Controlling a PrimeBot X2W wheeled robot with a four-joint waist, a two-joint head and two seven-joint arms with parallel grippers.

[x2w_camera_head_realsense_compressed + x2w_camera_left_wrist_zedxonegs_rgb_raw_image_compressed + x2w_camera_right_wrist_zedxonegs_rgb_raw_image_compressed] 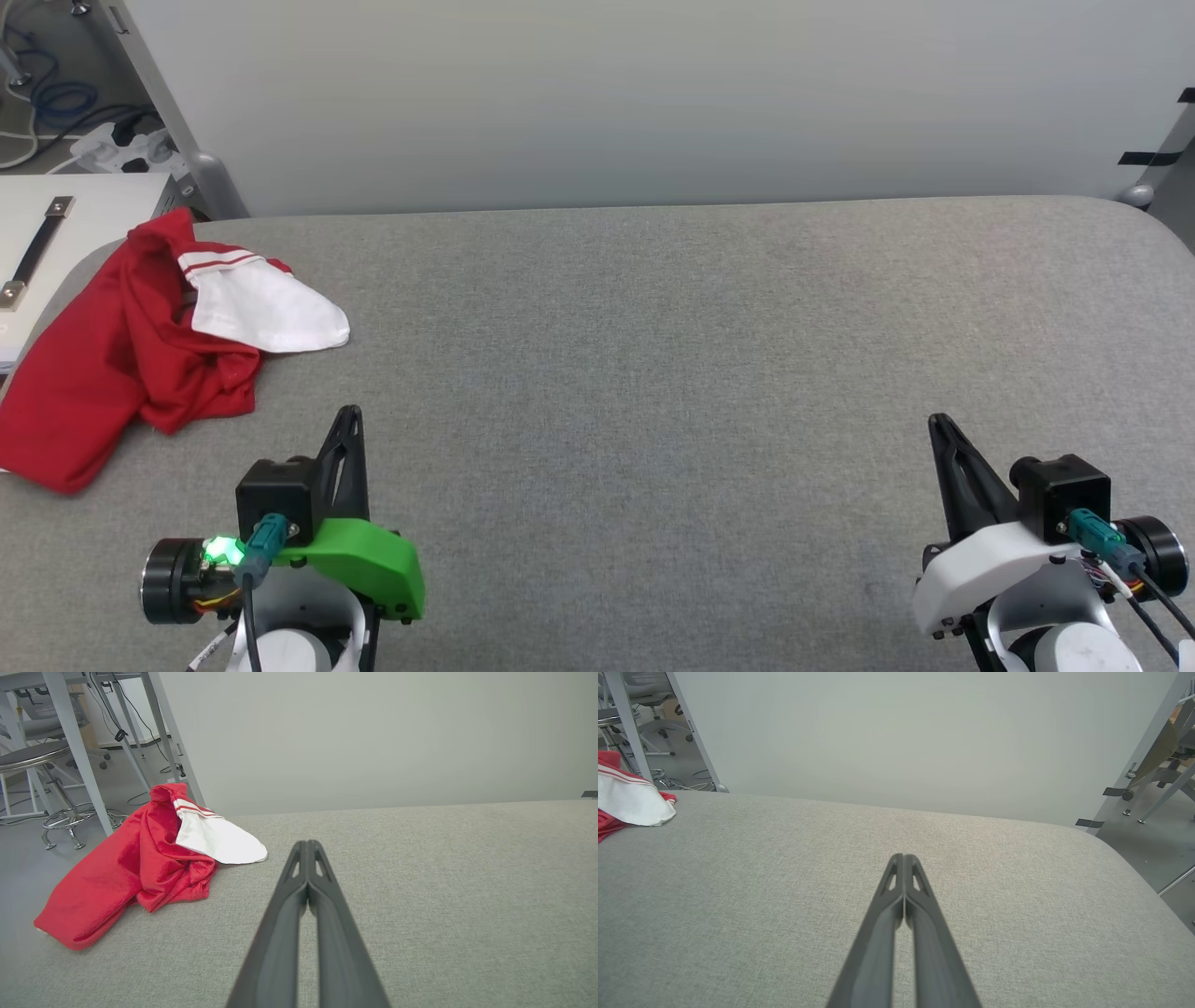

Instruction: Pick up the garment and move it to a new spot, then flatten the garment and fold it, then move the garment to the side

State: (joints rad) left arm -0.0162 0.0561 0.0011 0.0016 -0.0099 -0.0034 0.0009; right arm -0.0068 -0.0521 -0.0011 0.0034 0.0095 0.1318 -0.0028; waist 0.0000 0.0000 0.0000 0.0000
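Pickup pending: crumpled red, white-sleeved fabric garment (112, 373) is lying untouched; dark-fingered left gripper (350, 413) and right gripper (936, 423) are sitting clenched, empty, left needing to open

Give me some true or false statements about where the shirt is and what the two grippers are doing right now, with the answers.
1. The garment lies bunched at the left end of the grey table. True.
2. The left gripper holds the garment. False: it is shut on nothing and is apart from the garment.
3. The right gripper has its fingers closed together. True.
4. The garment is folded flat in the middle of the table. False: it is crumpled and unfolded, at the left end.
5. A white sleeve lies on top of the heap. True.
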